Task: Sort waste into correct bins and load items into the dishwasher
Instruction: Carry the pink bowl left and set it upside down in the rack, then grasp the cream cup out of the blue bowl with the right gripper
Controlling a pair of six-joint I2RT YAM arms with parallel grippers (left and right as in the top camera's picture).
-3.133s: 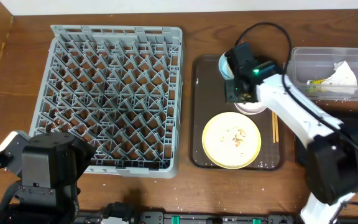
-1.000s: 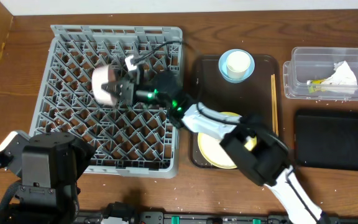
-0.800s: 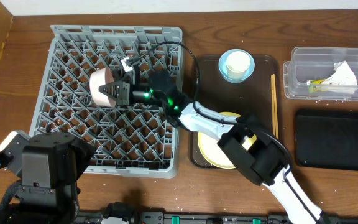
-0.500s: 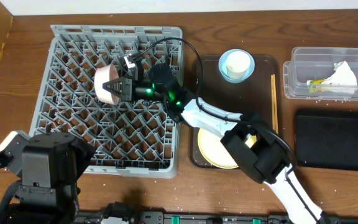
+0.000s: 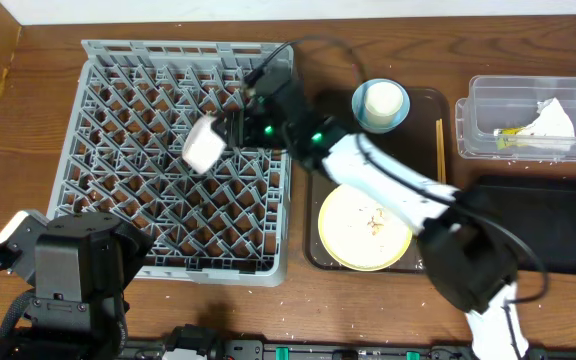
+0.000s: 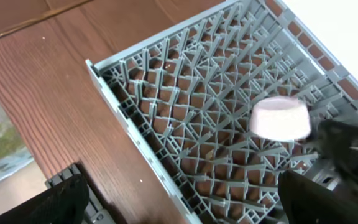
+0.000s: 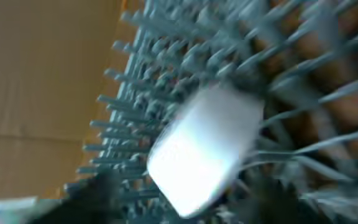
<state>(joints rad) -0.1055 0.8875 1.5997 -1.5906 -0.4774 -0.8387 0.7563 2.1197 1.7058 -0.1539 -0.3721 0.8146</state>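
White bowl (image 5: 203, 145) in the dish rack (image 5: 118, 80), loading under way!
It lies among the rack's middle pegs; right jaws look parted and clear of it, left jaws spread wide. Next, I'd say: the yellow plate (image 5: 368, 225), right of the rack.

White bowl (image 7: 204, 149) is smeared by motion blur.

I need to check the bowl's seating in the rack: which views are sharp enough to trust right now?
Overhead: dish rack sharp, white bowl smeared. Left wrist: rack crisp, bowl soft, right arm a dark blur. Right wrist: the whole frame is smeared, the bowl only a white blob; not trustworthy.
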